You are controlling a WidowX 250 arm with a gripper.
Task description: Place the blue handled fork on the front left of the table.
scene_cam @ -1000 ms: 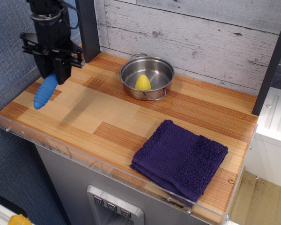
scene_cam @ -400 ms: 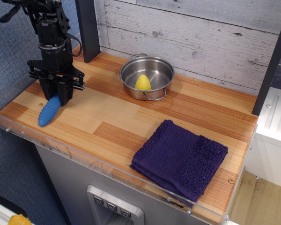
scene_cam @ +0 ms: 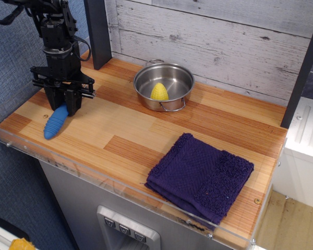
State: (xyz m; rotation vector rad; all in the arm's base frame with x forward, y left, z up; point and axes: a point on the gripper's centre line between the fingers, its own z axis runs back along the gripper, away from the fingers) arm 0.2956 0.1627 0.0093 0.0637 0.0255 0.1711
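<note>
The blue handled fork (scene_cam: 54, 124) lies low at the front left of the table (scene_cam: 125, 130). Its ribbed blue handle points toward the front left edge, with its tip at or on the wood. The metal tines are hidden under my gripper (scene_cam: 63, 108). The gripper points straight down over the fork's upper end, and its fingers appear shut around it.
A steel pot (scene_cam: 164, 86) holding a yellow object (scene_cam: 159, 91) stands at the back middle. A folded purple towel (scene_cam: 201, 176) lies at the front right. A clear acrylic rim (scene_cam: 94, 174) runs along the front edge. A dark post (scene_cam: 98, 31) stands behind the gripper.
The gripper came down and slightly forward with the fork, from held in the air to handle down at the table. In the last half second it barely moved.
</note>
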